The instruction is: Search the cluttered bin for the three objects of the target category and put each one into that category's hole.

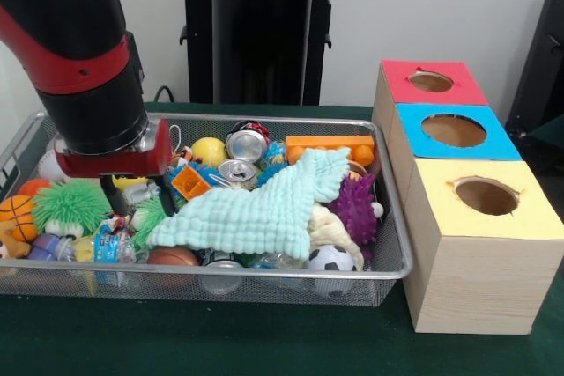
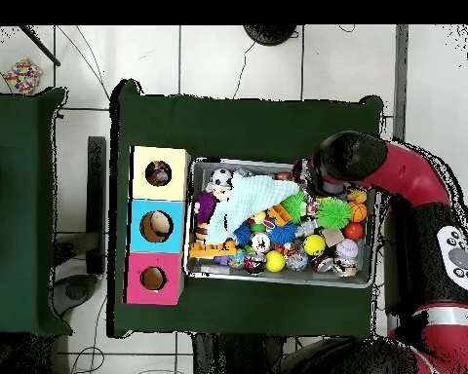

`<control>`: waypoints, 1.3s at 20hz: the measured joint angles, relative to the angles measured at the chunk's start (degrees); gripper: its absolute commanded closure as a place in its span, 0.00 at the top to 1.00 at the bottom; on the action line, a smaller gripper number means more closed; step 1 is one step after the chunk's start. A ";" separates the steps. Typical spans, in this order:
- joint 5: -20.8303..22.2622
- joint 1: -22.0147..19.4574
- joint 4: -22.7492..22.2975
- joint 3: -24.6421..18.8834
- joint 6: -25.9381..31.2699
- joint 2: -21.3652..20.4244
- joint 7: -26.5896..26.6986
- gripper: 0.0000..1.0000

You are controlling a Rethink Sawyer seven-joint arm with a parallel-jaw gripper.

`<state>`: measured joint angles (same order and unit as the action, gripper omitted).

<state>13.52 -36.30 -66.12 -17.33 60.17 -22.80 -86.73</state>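
The red and black arm [image 1: 75, 50] came down from the upper left in the front view, wrist vertical. Its end effector [image 1: 139, 202] pointed straight down, two dark fingers [image 1: 113, 194] standing apart, nothing visibly clamped between them.

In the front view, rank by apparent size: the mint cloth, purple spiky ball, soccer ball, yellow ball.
1. mint cloth
2. purple spiky ball
3. soccer ball
4. yellow ball
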 measured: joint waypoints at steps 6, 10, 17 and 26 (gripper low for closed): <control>-4.29 -0.22 -0.81 -0.95 0.00 0.22 0.00 1.00; -6.30 -0.33 -3.24 -1.46 -0.01 0.28 0.00 1.00; -6.37 -0.32 -4.72 -1.94 -0.01 0.80 0.00 1.00; -4.03 -0.24 -4.73 -2.50 -0.01 1.63 0.00 1.00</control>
<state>9.49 -36.54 -70.85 -19.83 60.16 -21.16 -86.73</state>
